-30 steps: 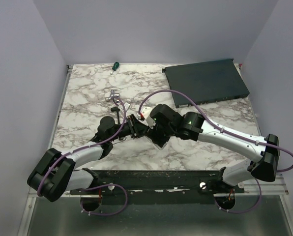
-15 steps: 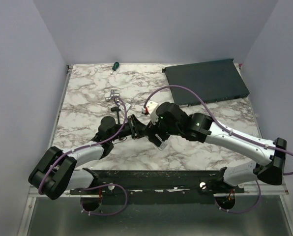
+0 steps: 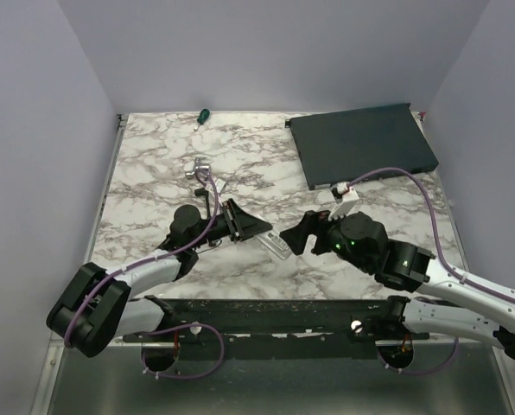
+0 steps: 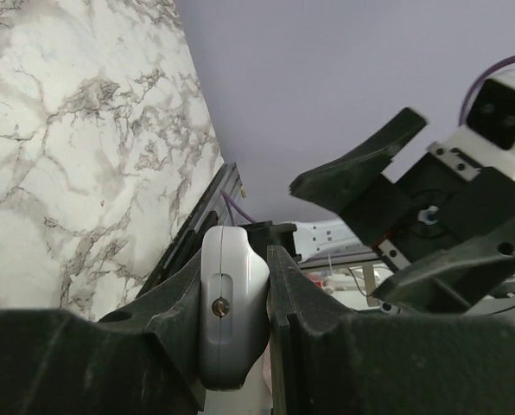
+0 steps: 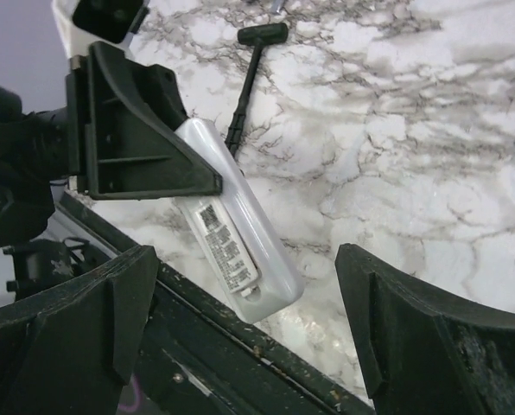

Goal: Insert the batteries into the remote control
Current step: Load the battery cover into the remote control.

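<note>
The white remote control (image 3: pixel 276 245) is clamped near one end by my left gripper (image 3: pixel 256 230) and juts out above the table. In the left wrist view its rounded end (image 4: pixel 232 307) sits tight between both fingers. In the right wrist view its back (image 5: pixel 236 235) faces the camera, with a printed label. My right gripper (image 5: pixel 249 337) is open and empty, a short way from the remote's free end; it also shows in the top view (image 3: pixel 296 237). No orange batteries are in view.
A large dark flat box (image 3: pixel 361 143) lies at the back right. A green-handled screwdriver (image 3: pixel 201 115) is at the far edge, a silver bracket (image 3: pixel 200 166) left of centre. A black T-shaped tool (image 5: pixel 249 69) lies beyond the remote. The black front rail (image 5: pixel 240 346) runs along the table's front edge.
My right arm has drawn back to the right, away from the remote, and its gripper now stands open. My left gripper still holds the remote in about the same place.
</note>
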`<action>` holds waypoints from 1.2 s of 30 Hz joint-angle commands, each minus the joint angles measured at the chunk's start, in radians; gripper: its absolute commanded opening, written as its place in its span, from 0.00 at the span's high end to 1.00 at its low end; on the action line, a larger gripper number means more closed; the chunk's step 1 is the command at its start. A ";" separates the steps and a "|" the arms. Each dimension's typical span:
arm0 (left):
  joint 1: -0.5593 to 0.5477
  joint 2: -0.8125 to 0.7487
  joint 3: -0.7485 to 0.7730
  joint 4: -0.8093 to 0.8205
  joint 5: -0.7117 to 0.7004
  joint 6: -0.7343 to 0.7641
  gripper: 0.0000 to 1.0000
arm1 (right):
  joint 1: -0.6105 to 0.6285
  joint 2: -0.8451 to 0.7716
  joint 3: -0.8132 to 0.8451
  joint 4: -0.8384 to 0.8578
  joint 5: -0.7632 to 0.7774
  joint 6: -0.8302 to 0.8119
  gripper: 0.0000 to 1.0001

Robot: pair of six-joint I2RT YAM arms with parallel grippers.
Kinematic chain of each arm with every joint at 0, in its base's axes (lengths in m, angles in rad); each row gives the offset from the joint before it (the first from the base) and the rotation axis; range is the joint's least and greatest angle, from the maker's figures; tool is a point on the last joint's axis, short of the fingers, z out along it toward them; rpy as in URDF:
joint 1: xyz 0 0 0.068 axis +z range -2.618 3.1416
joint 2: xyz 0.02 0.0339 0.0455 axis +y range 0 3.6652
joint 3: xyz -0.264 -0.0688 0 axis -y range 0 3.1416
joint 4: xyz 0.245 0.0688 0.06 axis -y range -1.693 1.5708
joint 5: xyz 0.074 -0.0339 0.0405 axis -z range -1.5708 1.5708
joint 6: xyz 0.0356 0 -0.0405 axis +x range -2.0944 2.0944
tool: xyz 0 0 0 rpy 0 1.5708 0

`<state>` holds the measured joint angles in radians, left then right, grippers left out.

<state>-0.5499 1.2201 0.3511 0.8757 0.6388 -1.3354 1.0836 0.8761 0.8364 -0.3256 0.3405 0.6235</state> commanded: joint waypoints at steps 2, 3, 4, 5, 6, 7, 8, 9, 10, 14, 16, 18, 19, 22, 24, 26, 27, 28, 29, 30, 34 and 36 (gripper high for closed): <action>0.008 -0.057 -0.019 0.039 -0.069 -0.029 1.00 | -0.011 -0.081 -0.108 0.121 0.079 0.261 0.07; 0.008 -0.064 -0.023 0.037 -0.077 -0.031 1.00 | -0.013 -0.090 -0.123 0.122 0.077 0.283 0.07; 0.008 -0.073 -0.025 0.034 -0.085 -0.033 1.00 | -0.014 -0.100 -0.135 0.123 0.076 0.301 0.07; 0.008 -0.080 -0.026 0.034 -0.091 -0.033 1.00 | -0.014 -0.109 -0.150 0.122 0.078 0.330 0.06; 0.008 -0.087 -0.026 0.031 -0.092 -0.034 1.00 | -0.016 -0.119 -0.165 0.126 0.079 0.356 0.07; 0.008 -0.093 -0.024 0.025 -0.094 -0.034 1.00 | -0.015 -0.131 -0.186 0.140 0.077 0.381 0.07; 0.008 -0.099 -0.023 0.020 -0.095 -0.034 1.00 | -0.017 -0.144 -0.207 0.156 0.073 0.404 0.07; 0.008 -0.103 -0.023 0.016 -0.098 -0.034 1.00 | -0.019 -0.155 -0.224 0.176 0.064 0.420 0.07; 0.009 -0.109 -0.023 0.012 -0.099 -0.035 1.00 | -0.022 -0.164 -0.241 0.189 0.058 0.435 0.07; 0.008 -0.126 -0.027 0.001 -0.105 -0.038 1.00 | -0.038 -0.173 -0.277 0.225 0.023 0.489 0.09; 0.008 -0.128 -0.027 -0.001 -0.107 -0.038 1.00 | -0.048 -0.174 -0.291 0.253 0.000 0.503 0.09; 0.008 -0.128 -0.026 -0.002 -0.108 -0.039 1.00 | -0.061 -0.182 -0.309 0.296 -0.025 0.511 0.11; 0.008 -0.127 -0.026 0.000 -0.107 -0.039 1.00 | -0.068 -0.184 -0.320 0.313 -0.038 0.514 0.11; 0.008 -0.123 -0.027 0.000 -0.105 -0.038 1.00 | -0.100 -0.186 -0.344 0.394 -0.102 0.526 0.12; 0.008 -0.118 -0.027 0.001 -0.105 -0.036 1.00 | -0.123 -0.175 -0.352 0.419 -0.153 0.534 0.12; 0.008 -0.116 -0.024 0.004 -0.105 -0.039 1.00 | -0.150 -0.156 -0.350 0.419 -0.198 0.541 0.13; 0.008 -0.116 -0.023 0.004 -0.106 -0.038 1.00 | -0.163 -0.147 -0.353 0.420 -0.220 0.548 0.13; 0.008 -0.117 -0.022 0.004 -0.108 -0.038 1.00 | -0.173 -0.140 -0.355 0.424 -0.238 0.553 0.13; 0.009 -0.119 -0.021 0.003 -0.110 -0.038 1.00 | -0.184 -0.130 -0.357 0.427 -0.256 0.558 0.13; 0.008 -0.123 -0.021 0.001 -0.113 -0.037 1.00 | -0.192 -0.119 -0.359 0.432 -0.275 0.562 0.13; 0.008 -0.134 -0.021 -0.010 -0.125 -0.035 1.00 | -0.218 -0.090 -0.369 0.466 -0.333 0.570 0.15; 0.008 -0.138 -0.023 -0.016 -0.126 -0.034 1.00 | -0.221 -0.082 -0.369 0.472 -0.362 0.570 0.16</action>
<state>-0.5446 1.1095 0.3344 0.8551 0.5419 -1.3705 0.8745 0.7788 0.4839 0.0914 0.0772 1.1751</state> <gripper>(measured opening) 0.276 0.851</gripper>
